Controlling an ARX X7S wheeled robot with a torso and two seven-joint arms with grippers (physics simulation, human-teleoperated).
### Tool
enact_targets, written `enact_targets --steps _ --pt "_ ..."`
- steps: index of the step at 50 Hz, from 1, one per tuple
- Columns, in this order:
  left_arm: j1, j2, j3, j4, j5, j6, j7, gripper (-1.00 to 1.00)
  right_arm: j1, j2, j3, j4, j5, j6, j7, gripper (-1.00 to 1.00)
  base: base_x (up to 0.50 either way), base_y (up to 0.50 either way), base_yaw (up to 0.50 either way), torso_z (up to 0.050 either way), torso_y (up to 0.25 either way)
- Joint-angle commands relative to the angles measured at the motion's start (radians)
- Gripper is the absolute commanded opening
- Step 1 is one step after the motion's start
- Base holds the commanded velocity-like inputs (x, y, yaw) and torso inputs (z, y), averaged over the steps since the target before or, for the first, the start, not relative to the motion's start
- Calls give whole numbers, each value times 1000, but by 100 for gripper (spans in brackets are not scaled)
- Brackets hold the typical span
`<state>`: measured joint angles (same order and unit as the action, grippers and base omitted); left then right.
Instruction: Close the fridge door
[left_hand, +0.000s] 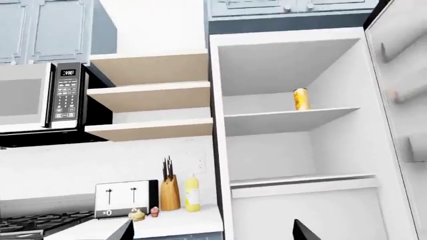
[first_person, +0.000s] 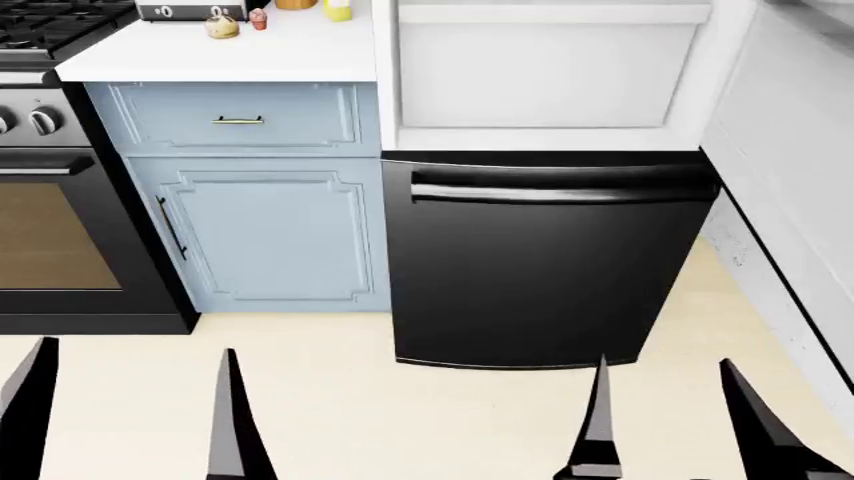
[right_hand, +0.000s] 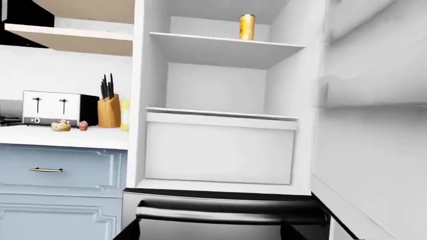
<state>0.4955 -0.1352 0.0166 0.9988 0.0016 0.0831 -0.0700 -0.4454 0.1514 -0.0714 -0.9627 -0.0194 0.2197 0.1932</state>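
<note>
kitchen: pale floor in front of me, blue cabinets at left, white counter carrying a toaster and knife block, oven further left.
fridge: standing open, white interior showing, yellow can sitting on the upper shelf; black drawer front with a horizontal bar is below and is not my target.
fridge door: the fridge door is swung out on my right side, only its white inner lining facing me; also showing at the edge in the left wrist view and filling much of the right wrist view. black outer face and handle are hidden from here.
left gripper: left gripper is hanging low over the floor, fingers spread apart, gripping nothing.
right gripper: right gripper is likewise spread wide and empty, near the door's lower edge but apart from it.
step: judging i'm only lining up; no contact with the door yet.
how i'm planning it: getting the right arm round to the door's outer face or free edge, then pushing flat toward the cabinet, following the hinge arc instead of shoving straight.
watching for: fingers catching on the door's moulded bins, pinching an arm between door and fridge body, and the base sitting too close to let the door swing past.
</note>
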Motion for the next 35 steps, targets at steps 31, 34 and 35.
enact_targets --steps 31,34,35 --pt "18 128 -14 48 38 24 130 100 -184 -142 91 -84 -21 -177 -177 100 0 -140 0 0 0" --pt "22 127 -11 48 40 28 131 100 -184 -143 87 -84 -28 -177 -179 100 0 -341 0 0 0" --pt "24 127 -12 48 39 31 131 100 -182 -144 84 -84 -31 -175 -179 100 0 -340 0 0 0"
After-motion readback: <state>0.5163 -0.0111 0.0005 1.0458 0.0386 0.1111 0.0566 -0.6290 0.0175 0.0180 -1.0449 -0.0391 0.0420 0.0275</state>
